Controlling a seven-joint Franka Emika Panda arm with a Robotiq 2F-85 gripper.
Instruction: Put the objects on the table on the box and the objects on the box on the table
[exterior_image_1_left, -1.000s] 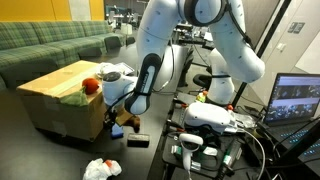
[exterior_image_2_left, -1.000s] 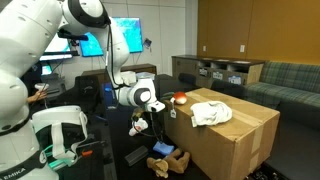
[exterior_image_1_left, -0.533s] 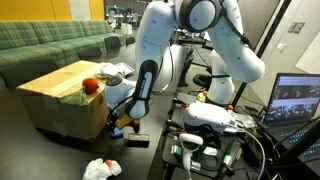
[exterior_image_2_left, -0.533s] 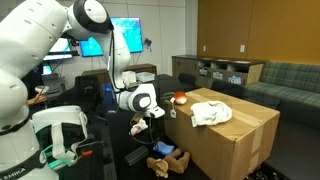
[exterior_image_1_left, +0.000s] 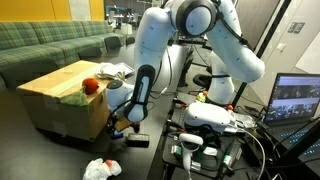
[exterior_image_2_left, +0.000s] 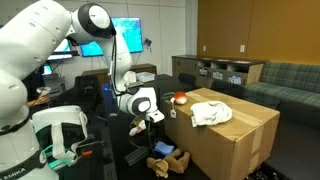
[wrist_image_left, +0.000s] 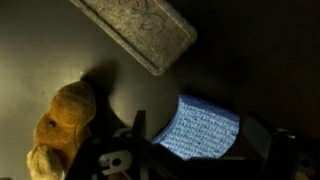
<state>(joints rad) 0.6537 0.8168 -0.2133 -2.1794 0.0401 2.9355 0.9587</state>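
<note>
Entry: pick-up approach, low beside the box. Gripper (exterior_image_2_left: 146, 122): fingers (wrist_image_left: 137, 130) spread wide, nothing between the pads. Candidate item: blue-and-white patterned item (wrist_image_left: 205, 130), lying on the table (wrist_image_left: 272, 60) directly ahead of the fingers and roughly centred in the gap between them; whether it is cloth or something stiffer cannot be told. Neighbours: yellow plush toy (wrist_image_left: 62, 125), just outside one finger and apart from the patterned item; grey speckled slab (wrist_image_left: 135, 30), well beyond the fingertips. Destination: box (exterior_image_2_left: 240, 135), beside the gripper with its top above finger level, already carrying a white cloth (exterior_image_2_left: 210, 113) and a red object (exterior_image_1_left: 90, 86), which have yet to go the other way. Handling advice, as judgement: keep the patterned item centred between the fingers and descend straight until the tips nearly meet the surface. Close only once both pads flank it, so that the plush toy is not caught on the outer side. Lift clear above the box's edge before moving across. If the item is soft, expect sag, so pinch near its middle.
</note>
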